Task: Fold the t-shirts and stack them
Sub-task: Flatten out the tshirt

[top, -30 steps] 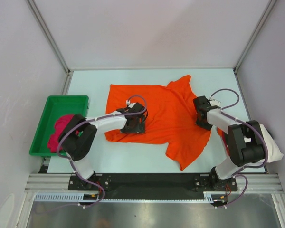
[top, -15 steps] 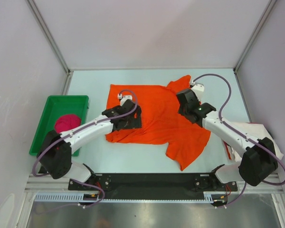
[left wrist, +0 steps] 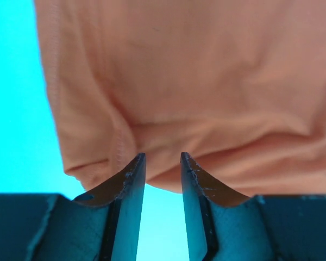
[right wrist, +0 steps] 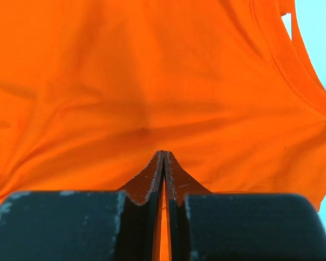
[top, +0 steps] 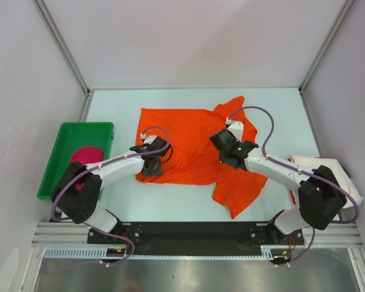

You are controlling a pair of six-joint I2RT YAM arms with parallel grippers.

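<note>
T-shirts are not yet stacked. The magenta t-shirt sits bunched in the green tray. The left gripper, fingers slightly apart, is at the near-left hem of the orange t-shirt, spread unfolded mid-table. The right gripper is closed, above its cloth. The off-white t-shirt waits far right — folding seems barely begun.

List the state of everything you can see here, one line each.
orange t-shirt: unfolded, spread out wrinkled on the table.
magenta-pink t-shirt: bunched up in the green tray.
off-white t-shirt: lying at the table's right edge.
green tray: holding only the magenta-pink t-shirt.
left gripper: jaws open, at the orange t-shirt's hem.
right gripper: jaws shut, over the orange t-shirt.
</note>
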